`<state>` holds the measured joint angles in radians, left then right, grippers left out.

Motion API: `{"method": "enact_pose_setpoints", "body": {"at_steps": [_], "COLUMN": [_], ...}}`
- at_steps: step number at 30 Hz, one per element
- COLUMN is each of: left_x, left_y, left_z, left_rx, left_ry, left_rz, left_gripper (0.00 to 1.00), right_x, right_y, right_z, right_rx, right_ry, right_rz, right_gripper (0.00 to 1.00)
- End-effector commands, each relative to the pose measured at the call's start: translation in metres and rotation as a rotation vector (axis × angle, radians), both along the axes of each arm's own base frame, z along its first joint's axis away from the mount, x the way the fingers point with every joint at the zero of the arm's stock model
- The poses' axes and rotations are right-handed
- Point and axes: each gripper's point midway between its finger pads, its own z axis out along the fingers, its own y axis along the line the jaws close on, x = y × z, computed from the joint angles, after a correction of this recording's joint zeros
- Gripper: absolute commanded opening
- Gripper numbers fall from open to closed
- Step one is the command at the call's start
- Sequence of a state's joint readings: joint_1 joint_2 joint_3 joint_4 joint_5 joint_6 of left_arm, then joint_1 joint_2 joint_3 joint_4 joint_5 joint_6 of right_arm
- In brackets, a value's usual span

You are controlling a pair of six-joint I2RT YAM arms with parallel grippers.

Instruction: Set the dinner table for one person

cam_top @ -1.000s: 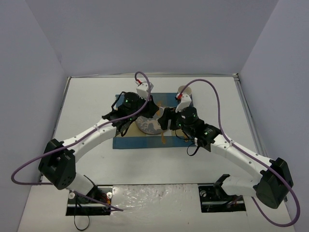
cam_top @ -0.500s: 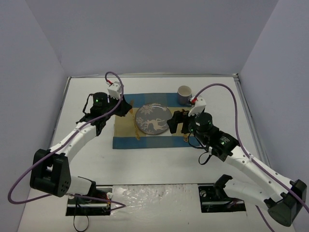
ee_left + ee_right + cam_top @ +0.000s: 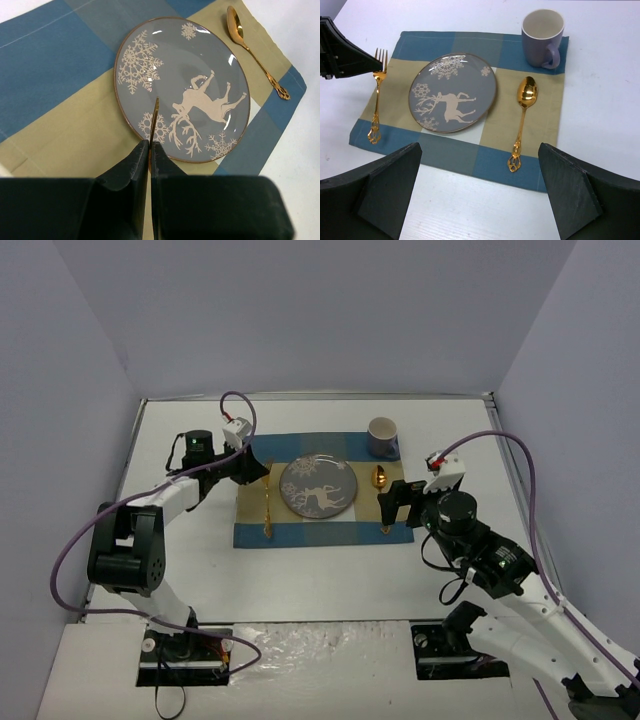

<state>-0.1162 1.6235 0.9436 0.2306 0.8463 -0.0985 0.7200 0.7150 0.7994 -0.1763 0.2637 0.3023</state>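
Bench [image 3: 330, 580]: white, flat, thin metal rim, fills the floor between pale lilac walls [image 3: 300, 320], arm bases at its near edge. On it, toward the far middle, a blue-and-tan checked placemat [image 3: 300, 532] lying flat and square to the edges. Centre of the placemat: grey plate [image 3: 317, 486] with a white reindeer and snowflakes. Just left of the plate, apart from it, a gold fork [image 3: 267, 515] along the tan band, tines toward the far side. Just right of the plate, a gold spoon [image 3: 381, 480], bowl far, handle near, also clear of the rim. Lilac mug [image 3: 382, 437] upright on the far right corner of the placemat, beyond the spoon. Left claw [image 3: 258, 472] reaches in from the left, at the fork's tine end; wrist view shows its fingers [image 3: 137, 160] pinched almost together on a thin gold edge. Whether the tines are lifted off the cloth, cannot tell. Right claw [image 3: 398, 505] hangs over the near right corner of the placemat, jaws spread wide, nothing between them; spoon and plate lie in plain sight below.
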Motion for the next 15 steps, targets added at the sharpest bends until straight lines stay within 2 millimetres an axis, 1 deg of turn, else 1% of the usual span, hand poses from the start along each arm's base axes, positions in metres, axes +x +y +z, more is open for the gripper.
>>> {"method": "enact_pose_setpoints", "body": {"at_steps": [1,4,7,11,15], "left_x": [0.025,0.032,0.038,0.043,0.043], "left_y": [-0.013,-0.009,0.001,0.004,0.006], "left_z": [0.047,0.041,0.038,0.033,0.023], "left_rx": [-0.043,-0.043,-0.05,-0.059,-0.071], "left_ry": [-0.217,-0.207,-0.2,-0.182,-0.152], "left_rz": [-0.128,-0.126,-0.113,-0.129,-0.138], "left_gripper": [0.01,0.01,0.01,0.01,0.01], "right_x": [0.002,0.0,0.0,0.0,0.001], "right_y": [-0.016,-0.022,-0.025,-0.027,-0.026], "right_z": [0.02,0.021,0.021,0.018,0.015], "right_rx": [-0.015,-0.03,-0.041,-0.051,-0.059], "right_ry": [-0.065,-0.067,-0.066,-0.058,-0.048], "right_rz": [-0.057,-0.071,-0.081,-0.088,-0.089], "right_gripper": [1.0,1.0,1.0,1.0,1.0]}}
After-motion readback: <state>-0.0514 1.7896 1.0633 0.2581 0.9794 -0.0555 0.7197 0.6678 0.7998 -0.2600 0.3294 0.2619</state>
